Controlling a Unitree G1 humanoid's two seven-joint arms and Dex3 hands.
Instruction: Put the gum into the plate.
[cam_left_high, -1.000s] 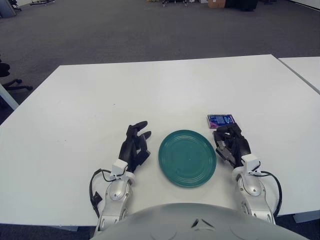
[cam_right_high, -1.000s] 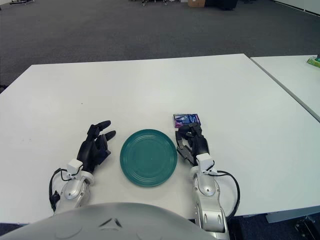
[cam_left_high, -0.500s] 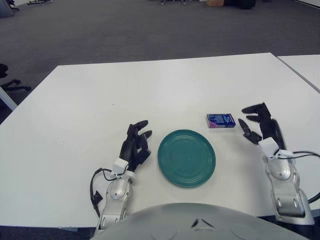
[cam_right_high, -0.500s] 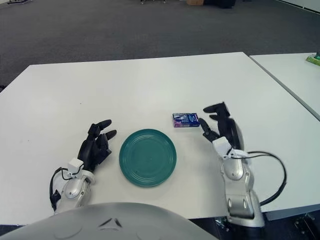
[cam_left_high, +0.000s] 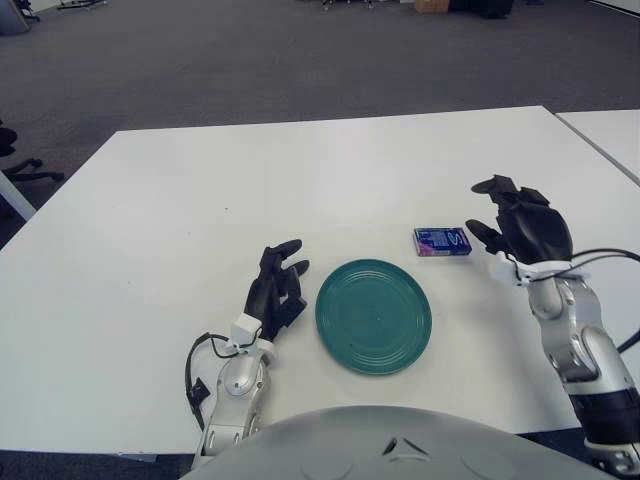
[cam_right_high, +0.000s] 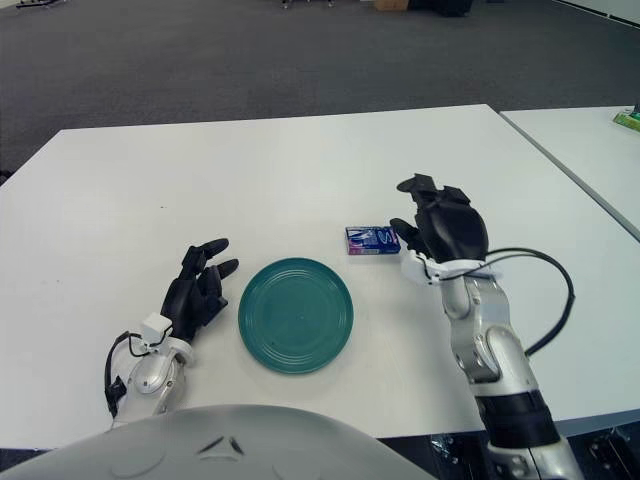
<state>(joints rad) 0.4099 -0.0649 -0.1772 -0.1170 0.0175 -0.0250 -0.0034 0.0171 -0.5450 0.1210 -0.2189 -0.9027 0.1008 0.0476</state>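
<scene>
Plate (cam_left_high: 373, 316): one, teal, round, ridged in rings, lying flat on the white table (cam_left_high: 200, 200) near its front edge, between my two hands; nothing lies in it. Gum (cam_left_high: 442, 241): one small flat blue-and-purple pack, lying on the table just beyond the plate's far right rim, apart from the plate and not touching it. Right hand (cam_left_high: 520, 230): mine, raised off the table just to the right of the gum, palm turned toward the pack, fingers (cam_right_high: 412, 185) spread wide and holding nothing; the nearest fingertip is close beside the pack, and I cannot tell whether it touches. A dark cable (cam_right_high: 545, 290) loops out from my right wrist over the table. Left hand (cam_left_high: 275, 292): mine, resting on the table just left of the plate, fingers loosely extended forward, holding nothing, not touching the plate. Second white table (cam_right_high: 590, 150): to my right, separated from mine by a narrow gap. Floor (cam_left_high: 250, 60): grey carpet beyond the table.
</scene>
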